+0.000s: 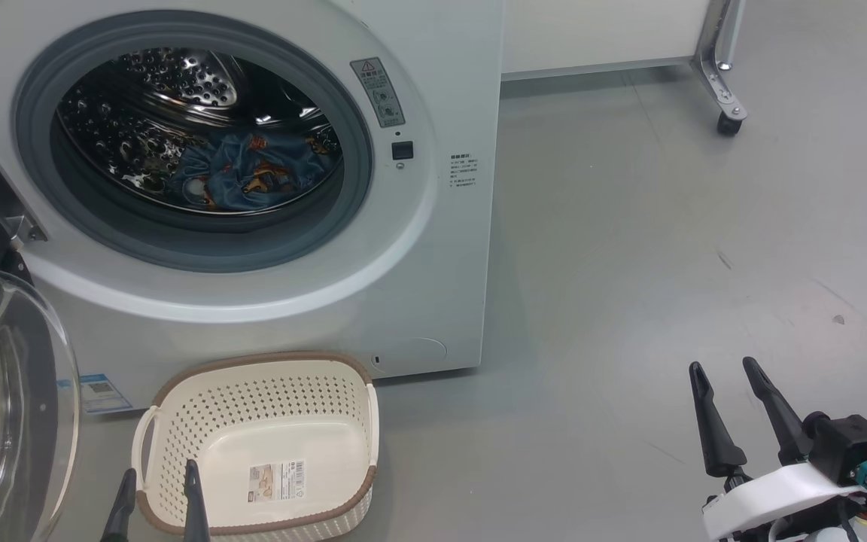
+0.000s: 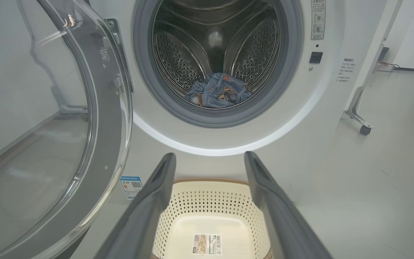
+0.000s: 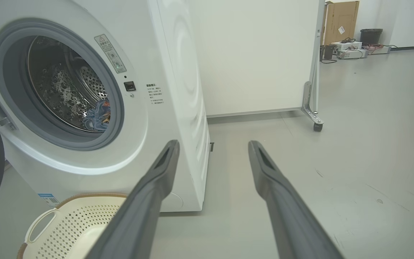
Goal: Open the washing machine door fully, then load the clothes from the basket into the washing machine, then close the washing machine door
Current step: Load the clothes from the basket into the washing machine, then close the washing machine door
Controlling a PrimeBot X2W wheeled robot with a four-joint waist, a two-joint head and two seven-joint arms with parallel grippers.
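Head view. Grey floor (image 1: 629, 263), smooth, a few scuffs. A white panel (image 1: 599, 34) on a castor frame stands at 1 o'clock. The washing machine (image 1: 433, 248) takes up 10 to 12 o'clock. Its door (image 1: 12, 406) is swung wide open at 9 o'clock, hanging on the metal hinge. The clothes (image 1: 253, 173), blue with orange-brown figures, lie bunched low in the steel drum (image 1: 147, 90). The basket (image 1: 260, 360) sits on the floor just before the washer at 7 o'clock, with a sticker (image 1: 277, 480) showing on its bottom. The left pincer (image 1: 160, 468) is at 7 o'clock over the basket's near left rim, fingers apart, holding nothing. The right pincer (image 1: 722, 364) is at 4 o'clock over bare floor, well apart from the basket, fingers spread, holding nothing.

Left wrist view. The two dark fingers stand wide, the basket between and below them at 6 o'clock. Drum mouth at 12 o'clock, the clothes at its lower edge inside the grey seal. Door glass at 9 o'clock. A blue label (image 2: 131, 186) sits low on the washer front, just beside the door.

Right wrist view. Fingers wide apart, floor between them. Washer at 10 o'clock, a fold of the clothes showing in the drum. Basket at 7 o'clock. A cardboard box (image 3: 340, 21) stands far off at 1 o'clock.
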